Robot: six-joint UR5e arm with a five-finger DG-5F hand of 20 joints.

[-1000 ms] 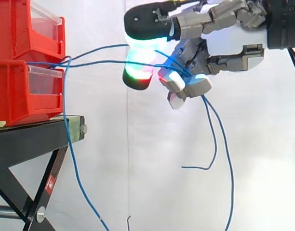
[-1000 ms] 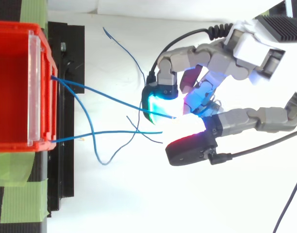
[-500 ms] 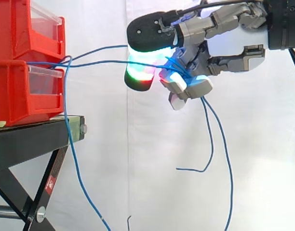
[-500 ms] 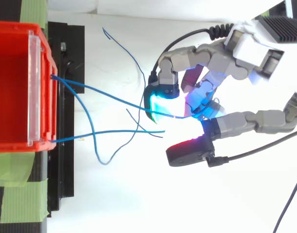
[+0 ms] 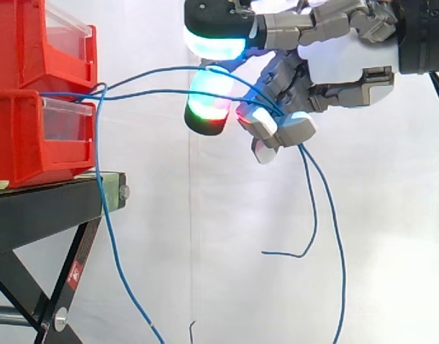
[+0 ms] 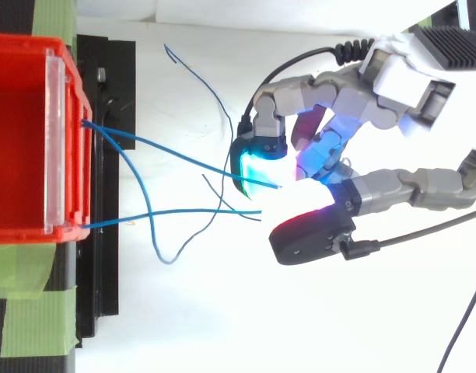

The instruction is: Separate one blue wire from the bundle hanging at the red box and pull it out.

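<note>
Out to the right of the stacked red bins [image 5: 33, 136] on the black stand [image 5: 40, 208], high against the white curtain [image 5: 392, 215], the hand [image 5: 338, 61] is clenched on the blue wires [image 5: 155, 91]; its lower fingers curl round them just under the palm, while a longer finger reaches out above, its pad [image 5: 212, 43] glowing cyan; a second pad below it shows green and red. Two wires run almost level from the front of the bins to the curled fingers; from above they leave the bin's clear front at separate spots and draw together near the hand [image 6: 378, 93]; their loose ends [image 5: 339, 258] dangle beneath it. Another blue wire [image 5: 107, 236] hangs from the bins down past the stand, well apart from the hand.
</note>
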